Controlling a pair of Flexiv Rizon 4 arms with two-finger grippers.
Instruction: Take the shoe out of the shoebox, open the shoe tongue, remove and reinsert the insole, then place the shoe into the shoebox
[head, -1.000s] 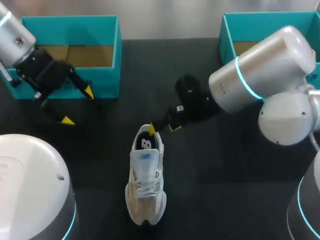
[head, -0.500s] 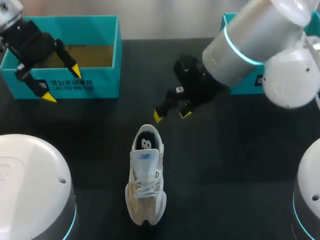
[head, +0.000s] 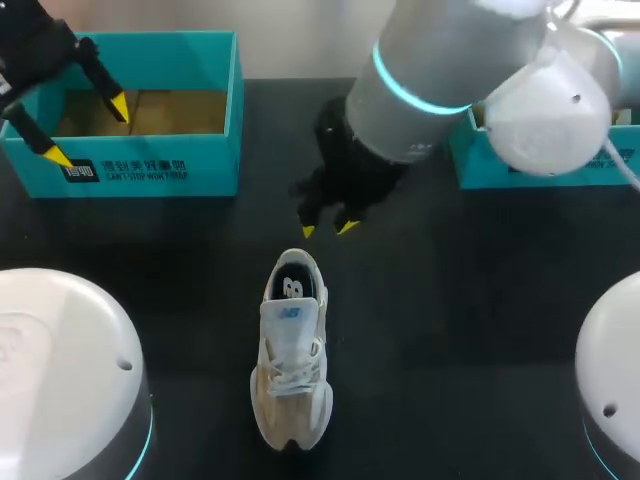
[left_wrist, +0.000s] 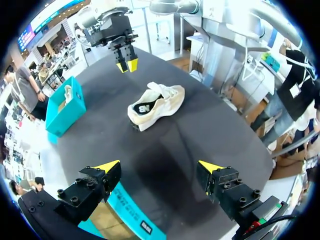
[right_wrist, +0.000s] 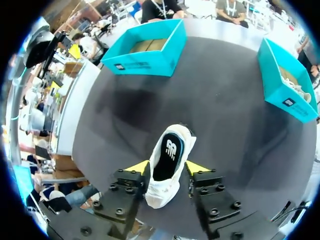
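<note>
A cream-white shoe (head: 290, 350) lies on the black table, toe toward the front edge, its dark insole (head: 292, 287) showing in the opening. My right gripper (head: 328, 229) hangs just behind the heel, fingers open with a narrow gap and nothing between them. From the right wrist view the shoe (right_wrist: 170, 150) lies below and ahead of my right gripper (right_wrist: 167, 167). Above the front wall of the teal shoebox (head: 140, 170) at the back left, my left gripper (head: 87, 130) stands wide open and empty. The left wrist view takes in the shoe (left_wrist: 155, 102), my right gripper (left_wrist: 126, 64) and my left gripper (left_wrist: 159, 167).
A second teal shoebox (head: 480, 160) stands at the back right, mostly behind my right arm; it holds another shoe (right_wrist: 295, 82). The white arm bases (head: 60, 370) fill the front corners. Bare table surrounds the shoe.
My right gripper lifted off the shoe's heel, rose almost straight up, and its fingers drew closer together. My left gripper pulled back and left over the shoebox.
</note>
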